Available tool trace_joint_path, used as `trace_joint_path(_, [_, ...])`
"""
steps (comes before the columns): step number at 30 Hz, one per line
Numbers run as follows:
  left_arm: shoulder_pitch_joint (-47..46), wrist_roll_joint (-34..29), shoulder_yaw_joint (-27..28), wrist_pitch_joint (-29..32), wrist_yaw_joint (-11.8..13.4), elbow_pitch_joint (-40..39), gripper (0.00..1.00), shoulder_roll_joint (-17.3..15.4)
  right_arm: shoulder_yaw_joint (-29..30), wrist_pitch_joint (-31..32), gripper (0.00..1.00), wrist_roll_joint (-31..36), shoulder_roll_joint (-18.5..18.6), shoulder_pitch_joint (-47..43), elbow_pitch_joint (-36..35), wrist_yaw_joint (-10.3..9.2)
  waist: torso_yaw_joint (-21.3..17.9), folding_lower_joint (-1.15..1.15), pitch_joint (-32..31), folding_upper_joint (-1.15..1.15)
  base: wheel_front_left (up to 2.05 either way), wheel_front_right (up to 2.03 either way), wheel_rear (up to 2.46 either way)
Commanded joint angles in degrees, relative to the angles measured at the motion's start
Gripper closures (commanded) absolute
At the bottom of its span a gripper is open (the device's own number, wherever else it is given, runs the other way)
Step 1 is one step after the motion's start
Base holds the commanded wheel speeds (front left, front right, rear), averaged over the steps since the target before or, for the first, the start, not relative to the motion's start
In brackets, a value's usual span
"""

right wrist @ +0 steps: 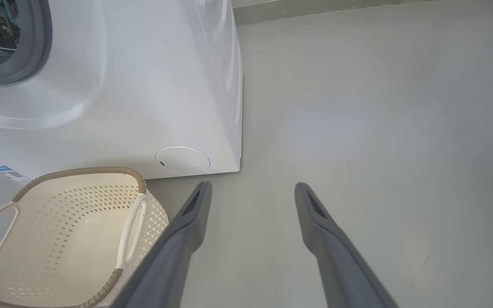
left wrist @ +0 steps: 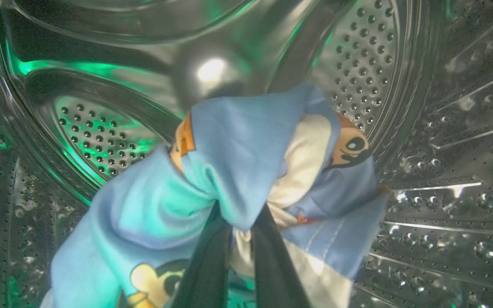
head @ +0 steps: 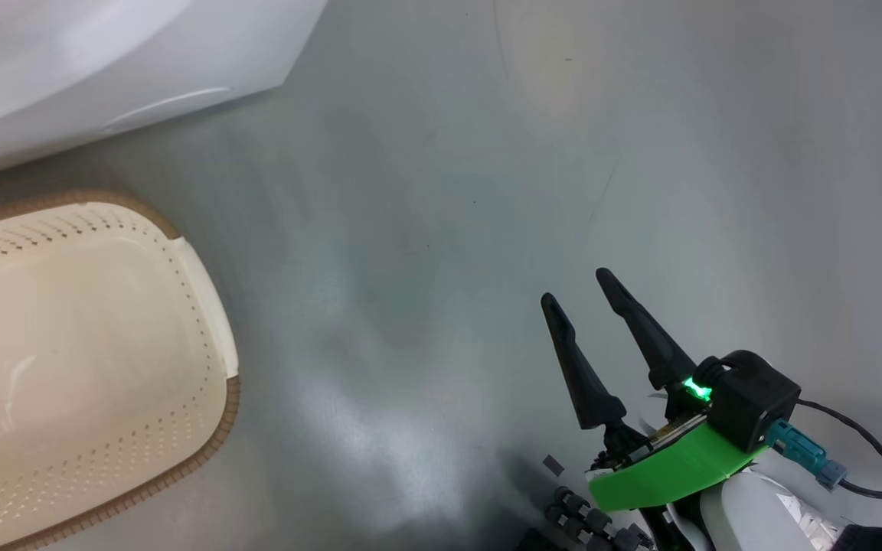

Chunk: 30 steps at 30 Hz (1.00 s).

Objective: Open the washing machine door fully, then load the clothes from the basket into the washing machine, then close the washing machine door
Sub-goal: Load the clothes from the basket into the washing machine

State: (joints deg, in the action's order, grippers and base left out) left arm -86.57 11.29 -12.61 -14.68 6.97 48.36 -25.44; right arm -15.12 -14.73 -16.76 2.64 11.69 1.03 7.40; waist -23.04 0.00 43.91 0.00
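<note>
- Left gripper (left wrist: 240, 226): pressed together on a fold of the clothes (left wrist: 238, 145), inside the perforated steel drum (left wrist: 443, 128).
- Light blue cartoon-print fabric draped around both dark fingers (left wrist: 272, 265), in front of the drum's back wall.
- Right gripper (head: 576, 287): spread wide, gripping nothing, above the grey floor (head: 449, 191).
- Basket (right wrist: 79, 172): on the floor just beside the washing machine (right wrist: 144, 85), to the right gripper's left.

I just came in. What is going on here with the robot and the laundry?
The robot is loading laundry. Its left end effector is shut on the clothes and holds them inside the steel drum of the washing machine. The basket sits on the floor by the machine with nothing in it. The right end effector is open and holds nothing, above the floor.
</note>
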Motion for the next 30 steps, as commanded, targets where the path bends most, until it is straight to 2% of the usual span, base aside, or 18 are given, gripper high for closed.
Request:
trace_joint_path(1, [0.2, -0.5, 0.7, -0.3, 0.6, -1.3, 1.0, -2.7, -1.4, -0.3, 0.0, -0.1, 0.2, -1.3, -1.1, 0.09, -0.2, 0.0, 0.2, 0.0, 0.0, 0.0, 0.0])
trace_joint_path(9, [0.4, -1.5, -0.9, -0.1, 0.3, 6.4, 1.0, -2.3, -1.4, -0.3, 0.0, -0.3, 0.2, -1.5, -0.6, 0.09, -0.2, 0.0, -0.7, 0.0, 0.0, 0.0, 0.0])
trace_joint_path(13, [-1.1, -2.3, -2.5, 2.0, -0.3, 10.3, 1.0, -1.6, -1.3, -0.3, 0.0, -0.3, 0.2, -1.8, -0.5, 0.09, 0.0, 0.0, -1.5, 0.0, 0.0, 0.0, 0.0])
trace_joint_path(14, [-2.0, -2.6, -3.2, 3.1, -0.3, 11.8, 0.95, -1.2, -1.2, -0.3, 0.0, -0.3, 0.2, -1.9, -0.5, 0.09, 0.1, 0.0, -1.8, 0.0, 0.0, 0.0, 0.0])
trace_joint_path(15, [-2.5, -2.7, -3.4, 4.0, -0.2, 12.7, 0.78, -1.0, -1.2, -0.3, 0.0, -0.2, 0.2, -2.0, -0.5, 0.09, 0.2, 0.0, -1.9, 0.0, 0.0, 0.0, 0.0])
trace_joint_path(17, [-3.2, -2.5, -3.7, 5.4, -0.1, 14.2, 0.54, -0.3, -1.1, -0.3, 0.0, -0.2, 0.2, -2.1, -0.4, 0.09, 0.2, 0.0, -2.2, 0.0, 0.0, 0.0, 0.0])
trace_joint_path(18, [-3.5, -2.3, -3.7, 6.2, 0.0, 15.0, 0.09, 0.0, -1.1, -0.3, 0.0, -0.2, 0.2, -2.2, -0.4, 0.09, 0.3, 0.0, -2.3, 0.0, 0.0, 0.0, 0.0])
trace_joint_path(19, [-3.7, -2.1, -3.6, 7.1, 0.0, 15.8, 0.0, 0.3, -1.1, -0.3, 0.0, -0.2, 0.2, -2.2, -0.4, 0.09, 0.3, 0.0, -2.5, 0.0, 0.0, 0.0, 0.0])
trace_joint_path(25, [-4.3, -1.2, -3.8, 11.2, 0.6, 19.6, 0.0, 1.6, -0.7, -0.3, 0.0, -0.2, 0.2, -2.7, -0.5, 0.09, 0.5, 0.0, -3.4, 0.0, 0.0, 0.0, 0.0])
trace_joint_path(30, [-4.2, -0.3, -3.6, 11.2, 1.4, 20.8, 0.0, 2.7, -0.3, -0.3, 0.0, -0.1, 0.2, -2.7, -0.5, 0.09, 1.1, 0.0, -4.2, 0.0, 0.0, 0.0, 0.0])
